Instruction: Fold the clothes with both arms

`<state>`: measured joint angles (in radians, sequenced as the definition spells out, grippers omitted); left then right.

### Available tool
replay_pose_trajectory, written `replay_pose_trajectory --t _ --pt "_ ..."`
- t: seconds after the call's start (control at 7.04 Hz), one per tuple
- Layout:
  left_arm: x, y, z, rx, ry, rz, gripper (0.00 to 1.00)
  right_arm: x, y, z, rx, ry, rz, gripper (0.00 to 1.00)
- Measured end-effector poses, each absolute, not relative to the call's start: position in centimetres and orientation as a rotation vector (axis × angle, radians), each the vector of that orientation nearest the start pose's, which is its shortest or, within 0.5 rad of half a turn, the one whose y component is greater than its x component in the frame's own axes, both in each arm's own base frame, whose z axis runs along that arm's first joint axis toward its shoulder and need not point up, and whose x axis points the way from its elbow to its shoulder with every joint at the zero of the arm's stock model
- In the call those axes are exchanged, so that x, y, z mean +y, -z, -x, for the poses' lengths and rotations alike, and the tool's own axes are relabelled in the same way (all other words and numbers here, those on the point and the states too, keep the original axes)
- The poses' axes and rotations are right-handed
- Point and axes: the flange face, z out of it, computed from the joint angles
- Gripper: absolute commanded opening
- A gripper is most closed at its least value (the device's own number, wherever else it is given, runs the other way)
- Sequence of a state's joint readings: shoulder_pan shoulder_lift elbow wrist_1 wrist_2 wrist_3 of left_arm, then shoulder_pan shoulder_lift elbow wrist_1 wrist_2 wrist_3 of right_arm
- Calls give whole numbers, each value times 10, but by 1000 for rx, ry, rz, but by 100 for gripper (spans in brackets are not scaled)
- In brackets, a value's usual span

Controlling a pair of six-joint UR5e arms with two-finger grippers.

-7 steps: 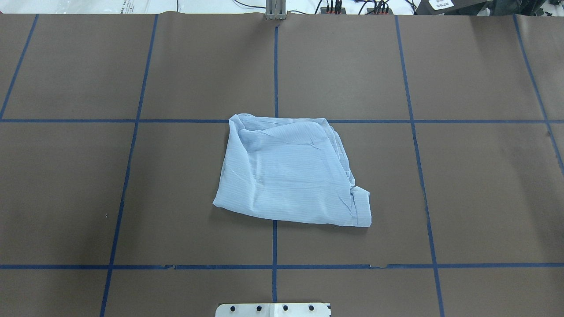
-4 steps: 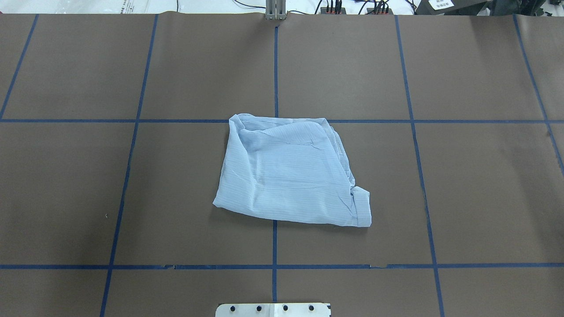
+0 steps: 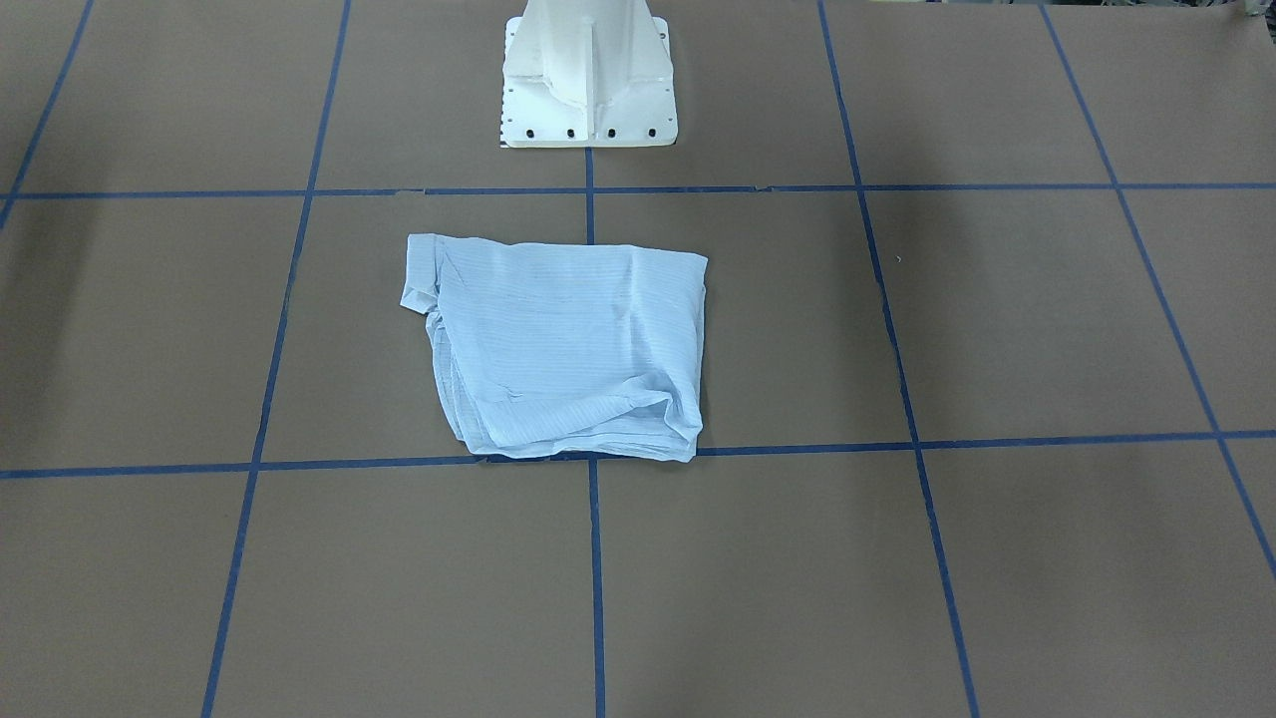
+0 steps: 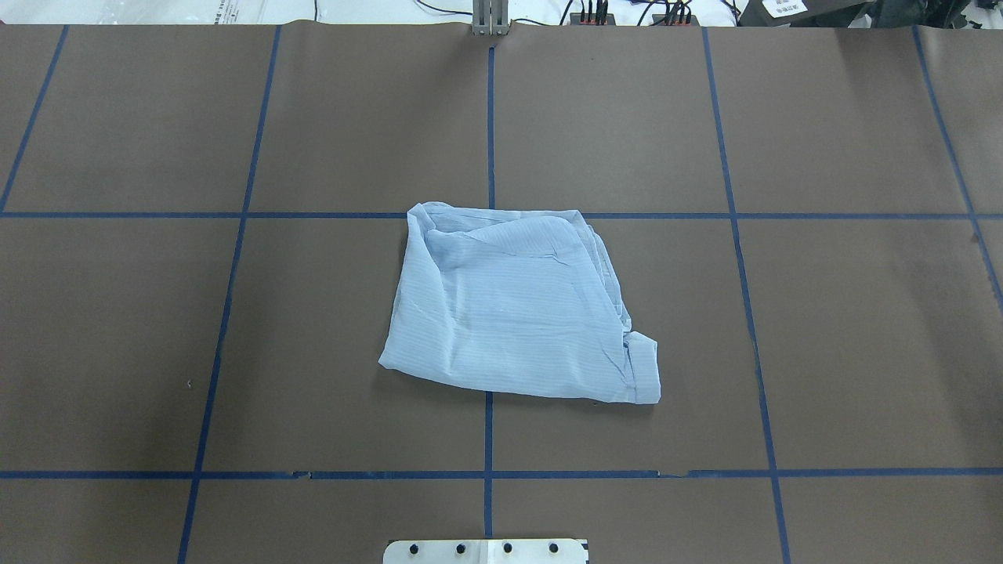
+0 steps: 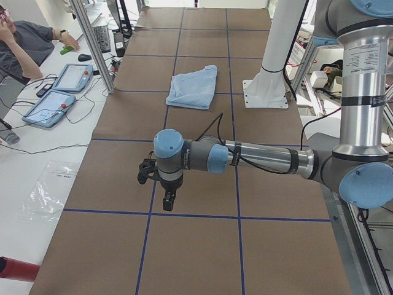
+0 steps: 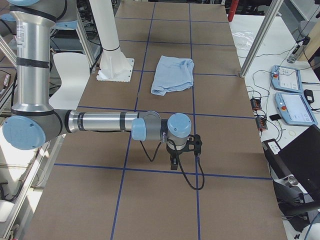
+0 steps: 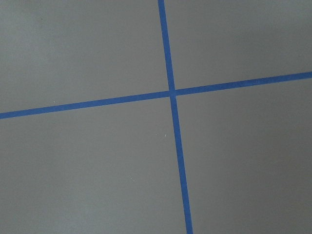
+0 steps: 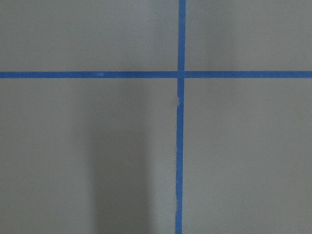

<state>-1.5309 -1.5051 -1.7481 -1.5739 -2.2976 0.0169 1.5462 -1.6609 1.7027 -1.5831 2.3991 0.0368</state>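
Note:
The pale-blue shirt [image 4: 509, 313] lies folded into a rough square at the middle of the table, with a cuff sticking out at its near right corner. The same shirt [image 3: 568, 349] lies in front of the white pedestal in the front-facing view, and shows small in the side views [image 5: 193, 86] [image 6: 172, 75]. My left gripper [image 5: 167, 200] hangs over bare table far from the shirt, toward the left end. My right gripper [image 6: 173, 162] hangs likewise toward the right end. Whether either is open or shut I cannot tell. Both wrist views show only brown table and blue tape.
Brown table cover with a blue tape grid [image 4: 490, 117]. The white pedestal base [image 3: 588, 80] stands at the robot's side. A person [image 5: 27, 43] sits by two teach pendants [image 5: 55, 101] beyond the far edge. Cables and pendants [image 6: 292, 100] lie there too.

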Motion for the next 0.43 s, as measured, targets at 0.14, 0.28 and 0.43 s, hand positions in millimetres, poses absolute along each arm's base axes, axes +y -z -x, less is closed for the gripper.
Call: replay_pose_trajectory --t 0.14,0.28,0.43 --pt "-472 -605 48 732 -96 -102 99 -457 -634 -49 -829 0 -2 100" --pt "-472 -605 48 733 -96 -102 99 -456 -634 -49 -829 -1 -1 100" --pt "-472 -606 48 734 -96 -100 99 -456 -634 -49 -829 -2 0 100"
